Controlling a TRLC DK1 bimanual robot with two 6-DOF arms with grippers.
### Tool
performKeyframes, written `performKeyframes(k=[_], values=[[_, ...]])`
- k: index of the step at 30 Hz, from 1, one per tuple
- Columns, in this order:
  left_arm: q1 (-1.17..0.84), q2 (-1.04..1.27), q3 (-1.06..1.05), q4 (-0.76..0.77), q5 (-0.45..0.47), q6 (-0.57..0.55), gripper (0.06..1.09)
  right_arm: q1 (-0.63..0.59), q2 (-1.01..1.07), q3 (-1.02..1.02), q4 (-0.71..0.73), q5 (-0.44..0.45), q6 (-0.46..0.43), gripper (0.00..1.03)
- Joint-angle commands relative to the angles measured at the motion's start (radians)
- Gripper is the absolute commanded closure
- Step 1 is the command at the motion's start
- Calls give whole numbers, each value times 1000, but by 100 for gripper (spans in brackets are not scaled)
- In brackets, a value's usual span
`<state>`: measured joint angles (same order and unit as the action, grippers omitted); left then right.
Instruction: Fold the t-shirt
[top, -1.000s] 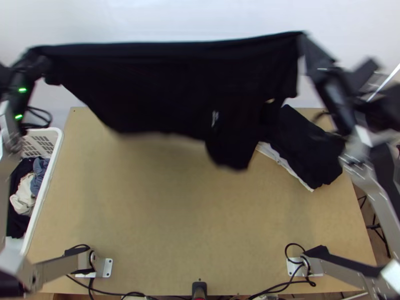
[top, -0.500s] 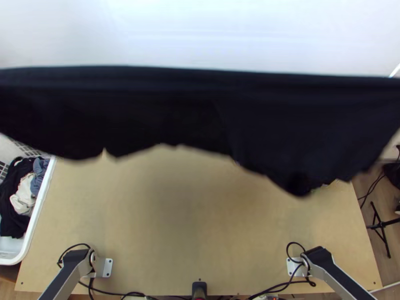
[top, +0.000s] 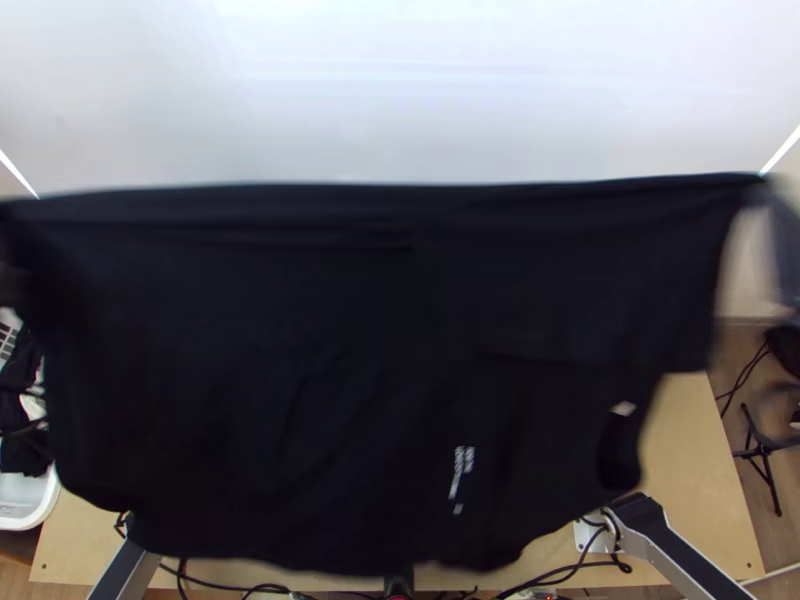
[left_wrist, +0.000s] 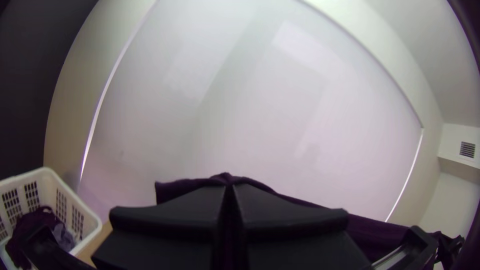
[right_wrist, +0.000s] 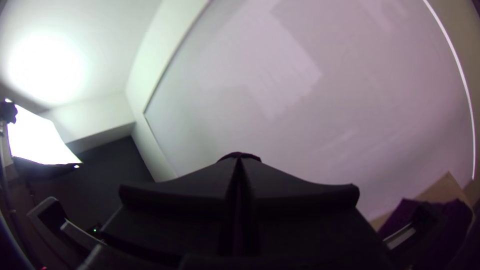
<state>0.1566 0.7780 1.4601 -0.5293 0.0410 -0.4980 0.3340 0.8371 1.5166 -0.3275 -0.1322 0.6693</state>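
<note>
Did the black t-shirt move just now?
Yes, the black t-shirt moved: its lower edge came down the top view, toward the near edge of the wooden table.

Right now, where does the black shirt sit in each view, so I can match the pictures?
Top view: the black shirt hangs spread across the picture, hiding most of the table.
Left wrist view: its edge shows at the left jaws' tips and runs off beyond them.
Right wrist view: a small bit at the right jaws' tips.
Shared landmark: the large white panel behind.

blurry-edged black t-shirt (top: 380, 330), partly hidden basket (top: 38, 514)
</note>
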Motion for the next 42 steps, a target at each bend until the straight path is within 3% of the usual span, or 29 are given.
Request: performKeyframes(k=[1,4,7,14,20,31,42], values=[[-17,-98,-547,107,7,13,105,34,14,-486,74,-6,64,100],[-22,-66,-764,250,5,44,105,73,40,-742,243,-4,73,100],[-19,60,-863,404,0,98,105,97,137,-854,360,-3,55,100],[-25,320,-816,577,-4,131,105,63,318,-866,478,-3,50,100],[9,578,-699,700,-6,138,105,22,462,-759,512,13,49,100],[11,989,-284,611,-24,131,105,-127,830,-317,180,9,72,100],[37,1239,-80,606,-33,156,105,-153,1067,-72,51,26,76,100]])
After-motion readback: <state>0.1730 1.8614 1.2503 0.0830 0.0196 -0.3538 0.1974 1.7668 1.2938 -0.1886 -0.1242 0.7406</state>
